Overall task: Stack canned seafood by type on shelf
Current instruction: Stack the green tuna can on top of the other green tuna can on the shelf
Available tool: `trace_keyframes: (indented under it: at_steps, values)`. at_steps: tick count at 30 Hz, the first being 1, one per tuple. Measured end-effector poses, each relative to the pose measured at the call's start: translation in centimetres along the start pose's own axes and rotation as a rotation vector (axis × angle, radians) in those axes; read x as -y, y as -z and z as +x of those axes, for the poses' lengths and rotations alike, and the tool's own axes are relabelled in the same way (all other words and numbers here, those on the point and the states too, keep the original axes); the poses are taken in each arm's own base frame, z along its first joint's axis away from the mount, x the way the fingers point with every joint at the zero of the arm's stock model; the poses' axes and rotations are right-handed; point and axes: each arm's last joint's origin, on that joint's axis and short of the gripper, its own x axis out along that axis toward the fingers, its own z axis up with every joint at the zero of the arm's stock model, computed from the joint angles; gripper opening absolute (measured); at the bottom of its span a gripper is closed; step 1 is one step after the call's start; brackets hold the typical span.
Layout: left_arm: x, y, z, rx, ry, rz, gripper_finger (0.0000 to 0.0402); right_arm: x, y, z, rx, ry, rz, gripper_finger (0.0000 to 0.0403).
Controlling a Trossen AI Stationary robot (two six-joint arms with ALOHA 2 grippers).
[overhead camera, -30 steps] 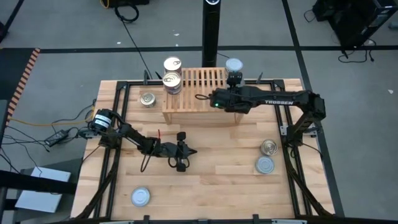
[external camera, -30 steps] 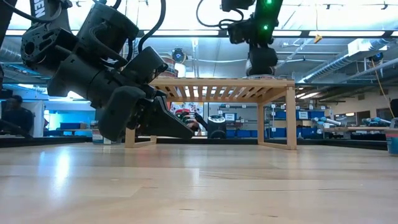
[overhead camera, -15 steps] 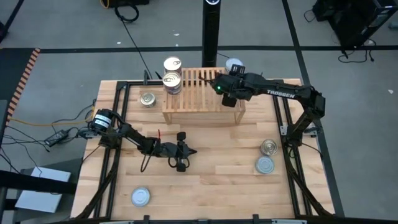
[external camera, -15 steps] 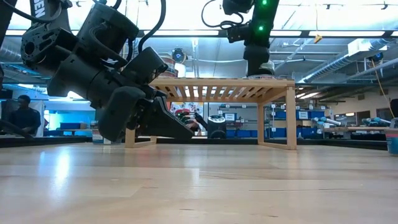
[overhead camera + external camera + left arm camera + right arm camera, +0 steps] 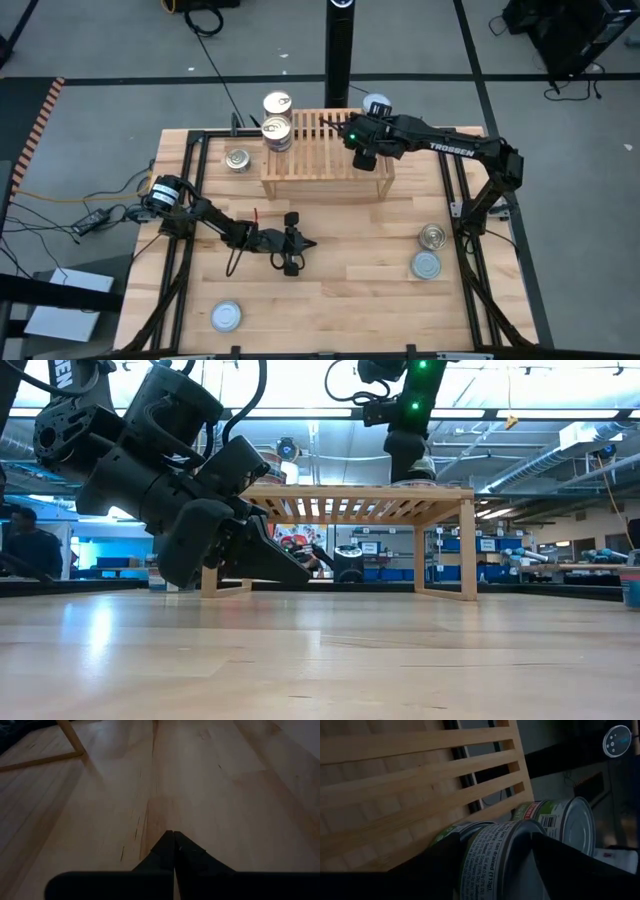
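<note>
The right gripper (image 5: pixel 363 150) is held over the right part of the shelf (image 5: pixel 320 140), its fingers (image 5: pixel 440 865) part open, at a tin (image 5: pixel 495 855) with a printed label. Whether the tin is gripped can't be told, as contact is not clearly seen. Its short axis seems to stand upright on the slats. A second tin (image 5: pixel 565 822) is seen just beyond it. The left gripper (image 5: pixel 292 243) is held shut, holding nothing, just above the table (image 5: pixel 350 300).
</note>
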Motion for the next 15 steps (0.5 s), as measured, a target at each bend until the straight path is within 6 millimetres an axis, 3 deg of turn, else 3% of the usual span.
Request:
trace_keyframes:
  at_steps: [15]
  values:
    - [0.02, 0.0, 0.0, 0.0, 0.006, -0.001, 0.0004, -0.29, -0.18, -0.19, 0.02, -0.032, 0.075, 0.027]
